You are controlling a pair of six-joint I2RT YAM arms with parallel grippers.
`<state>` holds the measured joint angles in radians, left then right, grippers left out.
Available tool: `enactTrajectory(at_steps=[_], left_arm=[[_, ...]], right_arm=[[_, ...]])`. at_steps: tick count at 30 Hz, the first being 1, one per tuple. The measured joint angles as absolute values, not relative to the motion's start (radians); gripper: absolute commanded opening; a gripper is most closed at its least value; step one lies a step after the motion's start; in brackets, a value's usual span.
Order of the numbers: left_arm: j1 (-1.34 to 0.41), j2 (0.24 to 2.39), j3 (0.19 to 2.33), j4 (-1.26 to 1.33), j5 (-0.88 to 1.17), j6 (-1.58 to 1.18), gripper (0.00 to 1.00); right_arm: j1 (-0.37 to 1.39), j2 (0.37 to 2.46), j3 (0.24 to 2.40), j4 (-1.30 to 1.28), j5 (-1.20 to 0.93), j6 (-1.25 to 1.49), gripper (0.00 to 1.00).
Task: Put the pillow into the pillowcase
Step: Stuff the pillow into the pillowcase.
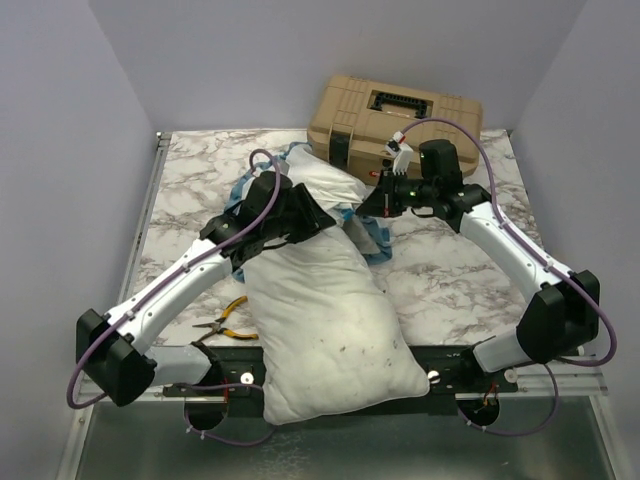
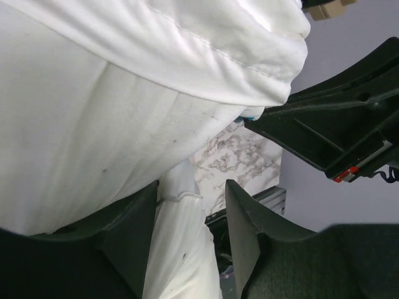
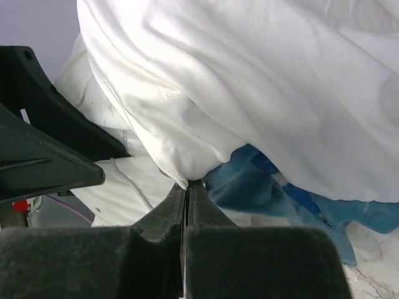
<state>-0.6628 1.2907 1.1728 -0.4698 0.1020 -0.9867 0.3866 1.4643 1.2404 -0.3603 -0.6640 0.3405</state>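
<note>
Your left gripper [image 2: 191, 187] has its jaws partly apart. A fold of white fabric lies in the gap against one finger [image 2: 134, 230], with free space on the other side, so nothing is clamped there. Whether that fold belongs to the pillow or to the case, you cannot tell from the wrist view.

Your right gripper [image 3: 187, 184] has its jaws pressed together. They pinch the white hemmed edge of the pillowcase [image 1: 318, 180] at the very tips, just beside its blue frill [image 3: 262, 187].

Your left arm reaches from its base at the near left corner diagonally up and to the right. Its wrist sits against the left flank of the pillow [image 1: 320, 320], at the pillow's far half. Your right arm runs from the near right base up and left, bent at the elbow. Its wrist is turned left towards the pillowcase, just in front of the tan toolbox [image 1: 395, 120].

The pillow lies lengthwise on the marble table [image 1: 450, 270], its near end hanging over the front edge between the two bases. Its far end lies under the bunched case, and most of the pillow is outside it. Yellow-handled pliers [image 1: 228, 318] lie beside the pillow's left side, under your left arm.
</note>
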Motion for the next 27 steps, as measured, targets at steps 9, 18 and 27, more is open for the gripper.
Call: enactTrajectory(at_steps=[9, 18, 27], left_arm=[[-0.663, 1.229, 1.006, -0.36, -0.018, -1.143, 0.14], [-0.665, 1.424, 0.994, -0.041, -0.139, -1.161, 0.0], [-0.644, 1.579, 1.123, 0.186, -0.107, -1.104, 0.0]], right_arm=[[0.389, 1.465, 1.243, -0.371, -0.701, 0.34, 0.0], [0.382, 1.444, 1.254, -0.44, -0.719, 0.32, 0.0], [0.377, 1.331, 1.193, -0.489, -0.715, 0.282, 0.01]])
